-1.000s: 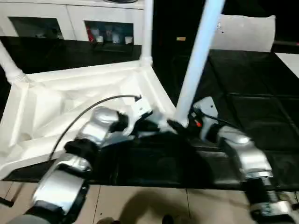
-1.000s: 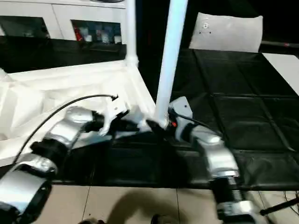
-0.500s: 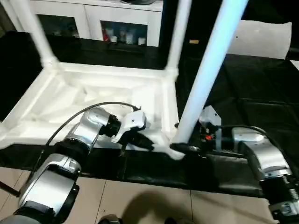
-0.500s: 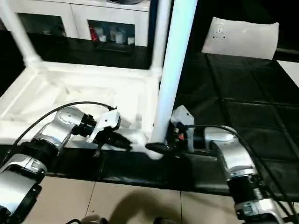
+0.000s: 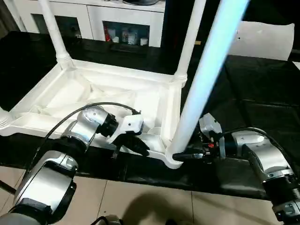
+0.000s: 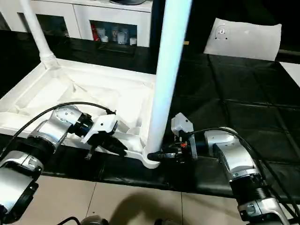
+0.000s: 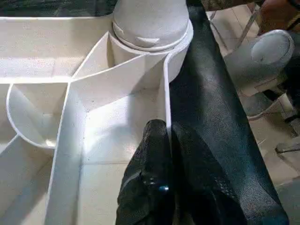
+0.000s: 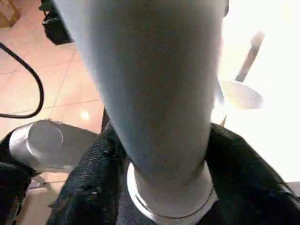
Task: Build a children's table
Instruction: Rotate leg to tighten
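The children's table lies upside down on the black mat as a white ribbed tabletop (image 5: pixel 117 96). White legs stand in its far left socket (image 5: pixel 55 33) and far right socket (image 5: pixel 190 42). A third leg (image 5: pixel 206 79) rises from the near right corner socket (image 6: pixel 151 161). My left gripper (image 7: pixel 166 129) is shut on the tabletop's near rim (image 7: pixel 166 93), one black finger on each side of the wall. My right gripper (image 5: pixel 180 154) is shut on the base of the near right leg (image 8: pixel 164 117), and its fingers (image 8: pixel 93 183) hug both sides just above the socket.
White glass-door cabinets (image 5: pixel 117 26) line the back. A flat white sheet (image 5: pixel 265 40) lies at the back right of the black mat (image 5: pixel 262 108). Tiled floor (image 5: pixel 140 201) begins just before the mat's near edge. A black cable (image 5: pixel 65 124) loops over my left forearm.
The camera has tilted and shifted. My right gripper's fingers have closed in on the base of the near right leg. The left gripper stays clamped on the rim.
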You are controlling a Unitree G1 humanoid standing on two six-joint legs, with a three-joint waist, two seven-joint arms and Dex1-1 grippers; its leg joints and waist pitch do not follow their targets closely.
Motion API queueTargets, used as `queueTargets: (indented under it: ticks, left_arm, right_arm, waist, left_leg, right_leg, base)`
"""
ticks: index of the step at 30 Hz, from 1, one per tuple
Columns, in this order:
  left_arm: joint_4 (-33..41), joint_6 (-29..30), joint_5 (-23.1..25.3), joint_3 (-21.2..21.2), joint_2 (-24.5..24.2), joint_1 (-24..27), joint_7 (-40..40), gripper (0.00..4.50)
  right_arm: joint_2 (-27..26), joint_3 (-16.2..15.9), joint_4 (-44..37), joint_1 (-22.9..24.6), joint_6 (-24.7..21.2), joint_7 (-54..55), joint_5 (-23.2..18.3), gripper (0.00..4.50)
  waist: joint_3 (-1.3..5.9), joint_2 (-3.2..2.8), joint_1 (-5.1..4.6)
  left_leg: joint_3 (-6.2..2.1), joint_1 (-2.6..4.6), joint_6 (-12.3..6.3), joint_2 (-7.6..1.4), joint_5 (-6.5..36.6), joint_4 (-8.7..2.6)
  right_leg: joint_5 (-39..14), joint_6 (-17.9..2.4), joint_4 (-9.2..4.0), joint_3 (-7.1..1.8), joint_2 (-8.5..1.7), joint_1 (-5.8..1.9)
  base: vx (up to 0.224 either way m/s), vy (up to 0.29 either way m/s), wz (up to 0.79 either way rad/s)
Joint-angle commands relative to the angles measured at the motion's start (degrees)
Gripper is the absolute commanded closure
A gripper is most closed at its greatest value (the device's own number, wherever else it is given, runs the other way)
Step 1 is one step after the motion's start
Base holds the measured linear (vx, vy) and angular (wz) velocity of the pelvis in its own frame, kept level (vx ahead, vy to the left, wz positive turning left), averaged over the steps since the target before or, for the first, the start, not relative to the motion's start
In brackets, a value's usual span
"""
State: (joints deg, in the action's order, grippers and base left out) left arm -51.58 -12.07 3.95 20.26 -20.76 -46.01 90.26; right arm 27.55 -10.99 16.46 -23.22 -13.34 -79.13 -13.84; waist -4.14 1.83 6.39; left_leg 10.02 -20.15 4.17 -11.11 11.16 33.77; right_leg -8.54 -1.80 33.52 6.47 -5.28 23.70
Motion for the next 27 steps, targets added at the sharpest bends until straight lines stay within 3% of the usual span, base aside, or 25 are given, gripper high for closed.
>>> queueTargets:
  ticks: [1, 11, 13, 15, 17, 20, 23, 24, 26, 27]
  left_arm:
    - [-0.1, -1.2, 1.2, 1.8, 0.3, -1.6, 1.5, 4.5]
    - [-1.6, -2.1, 1.8, 1.3, 0.6, -1.8, -0.3, 4.5]
    - [-2.7, 0.2, 2.5, 0.5, 1.7, -2.3, -5.3, 4.5]
    - [-3.4, 4.6, 1.5, -1.4, 3.8, -2.9, -11.0, 4.5]
    - [-3.1, 7.7, 0.6, -2.7, 5.8, -3.0, -14.9, 4.5]
    - [-2.5, 12.6, -0.2, -4.5, 10.2, -3.0, -23.3, 4.5]
    - [-2.8, 14.5, -0.4, -5.3, 12.3, -3.2, -27.5, 4.5]
    - [-3.3, 15.8, -0.8, -6.1, 13.8, -3.7, -30.5, 4.5]
    - [-4.7, 19.8, -1.8, -9.0, 19.1, -5.5, -40.5, 4.5]
    - [-4.7, 20.0, -1.8, -9.1, 19.3, -5.5, -40.9, 4.5]
  right_arm:
    - [0.4, -0.4, 0.0, -0.7, 0.5, -1.2, -0.7, 2.23]
    - [-1.0, -0.1, -0.9, -0.2, -1.3, -0.6, -2.3, 2.51]
    - [-2.6, 0.8, -1.3, -0.1, -2.6, 2.8, -2.5, 2.52]
    - [-5.1, 1.8, -0.8, -0.3, -4.5, 10.0, -0.9, 2.52]
    - [-7.2, 1.9, 0.6, -0.7, -5.5, 16.6, 1.8, 2.52]
    - [-12.6, 3.4, 1.2, -0.8, -8.3, 26.7, 2.9, 2.54]
    - [-16.4, 4.6, 1.3, -1.3, -10.5, 33.0, 3.3, 2.56]
    - [-17.9, 4.9, 1.6, -1.6, -11.0, 35.3, 3.6, 2.56]
    - [-24.5, 7.4, 3.5, -3.4, -13.4, 47.2, 4.6, 2.56]
    - [-24.9, 7.6, 3.6, -3.5, -13.5, 47.8, 4.6, 2.56]
  waist:
    - [4.3, 0.4, -0.21]
    - [4.34, 0.39, -0.11]
    - [4.3, 0.31, -0.13]
    - [4.05, 0.41, -0.27]
    - [3.81, 0.34, -0.61]
    - [3.51, 0.34, -1.56]
    - [3.84, 0.42, -2.32]
    - [3.78, 0.42, -3.03]
    - [3.79, 0.36, -3.44]
    - [3.83, 0.31, -3.52]
  left_leg:
    - [-0.14, 0.1, -4.38, -2.49, 7.6, -3.71]
    - [-0.17, 0.06, -4.33, -2.42, 7.3, -3.67]
    - [-0.18, 0.07, -4.21, -2.42, 7.6, -3.71]
    - [-0.26, 0.26, -2.86, -2.34, 8.9, -3.88]
    - [-0.41, 0.42, -1.62, -1.99, 11.0, -3.93]
    - [-0.75, 0.5, -0.62, -2.03, 12.8, -4.17]
    - [-0.94, 0.25, -0.92, -1.83, 12.6, -4.17]
    - [-0.89, 0.13, -1.49, -1.79, 12.4, -4.17]
    - [-0.82, 0.44, -1.44, -1.71, 12.6, -4.04]
    - [-0.73, 0.46, -1.38, -1.58, 12.6, -3.95]
  right_leg:
    - [-15.7, -10.9, -3.45, -3.4, -3.88, -3.74]
    - [-15.2, -10.9, -3.36, -3.35, -3.84, -3.83]
    - [-15.7, -10.8, -3.4, -3.34, -3.8, -3.8]
    - [-19.4, -9.9, -3.84, -3.26, -3.85, -3.59]
    - [-26.4, -7.3, -4.85, -3.06, -4.07, -3.45]
    - [-30.9, -5.6, -5.49, -2.77, -4.03, -3.28]
    - [-30.6, -5.0, -5.73, -2.47, -4.09, -3.66]
    - [-28.8, -5.5, -5.65, -2.64, -3.9, -3.53]
    - [-28.4, -6.4, -5.7, -2.65, -3.86, -3.17]
    - [-28.7, -6.3, -5.75, -2.65, -3.79, -3.17]
  base:
    - [0.0, 0.0, 0.0]
    - [0.0, 0.0, 0.0]
    - [0.0, 0.0, 0.0]
    - [0.0, 0.0, 0.0]
    - [0.0, 0.0, 0.0]
    - [0.0, 0.0, 0.0]
    - [0.0, 0.0, 0.0]
    - [0.0, 0.0, 0.0]
    - [0.0, 0.0, 0.0]
    - [0.0, 0.0, 0.0]
